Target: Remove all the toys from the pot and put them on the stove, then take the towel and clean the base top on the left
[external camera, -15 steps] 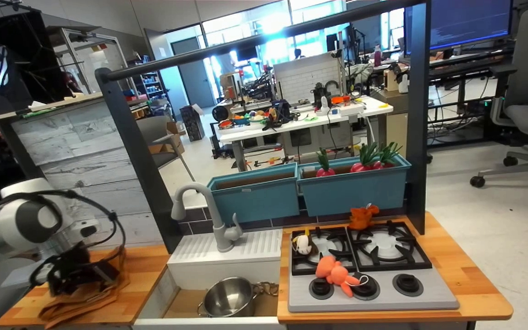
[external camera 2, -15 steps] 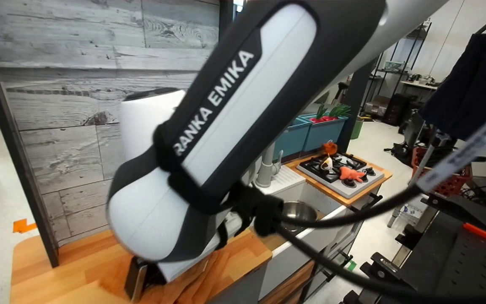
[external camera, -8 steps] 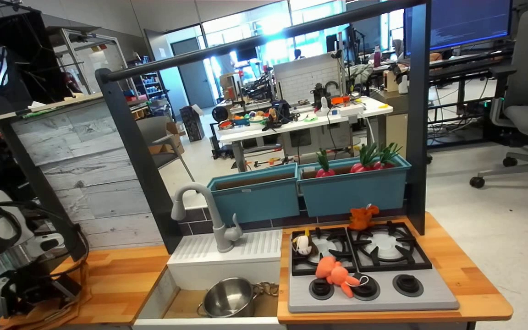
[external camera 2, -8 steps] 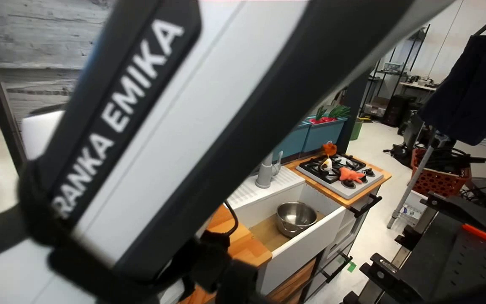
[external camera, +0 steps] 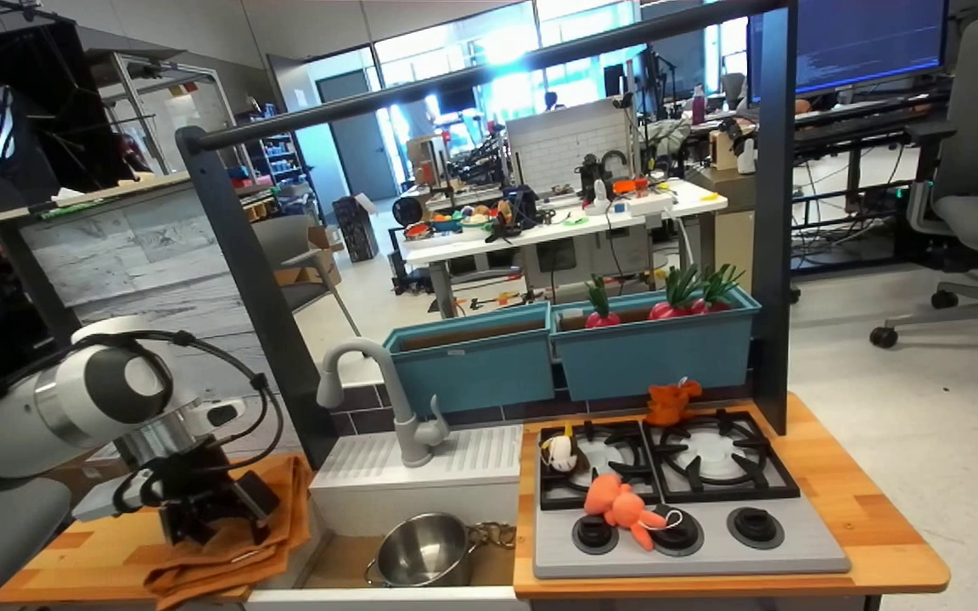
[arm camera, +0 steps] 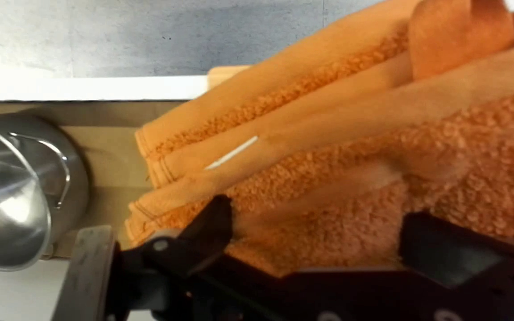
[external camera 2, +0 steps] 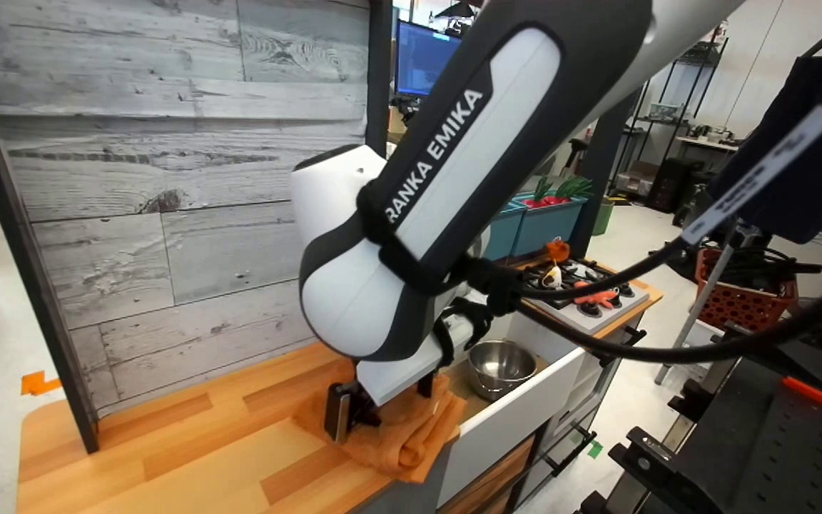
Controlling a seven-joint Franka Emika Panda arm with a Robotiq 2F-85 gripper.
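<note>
Over the base top (external camera 2: pixel 204 457), the arm (external camera 2: pixel 482 143) slants down, its hand (arm camera: pixel 317 214) (spread wide) against the towel (arm camera: pixel 310 120).

The rumpled orange towel (external camera 2: pixel 405 434) lies on the base top (external camera 2: pixel 225 450).

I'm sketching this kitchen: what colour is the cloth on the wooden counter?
Orange, in lighter and darker shades; the towel shows best in the wrist view.

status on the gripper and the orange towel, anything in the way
Gripper open, down at the towel. Towel rumpled on the base top, one end out over the sink. Possible snag: sink edge; pot sits inside, apart from towel.
</note>
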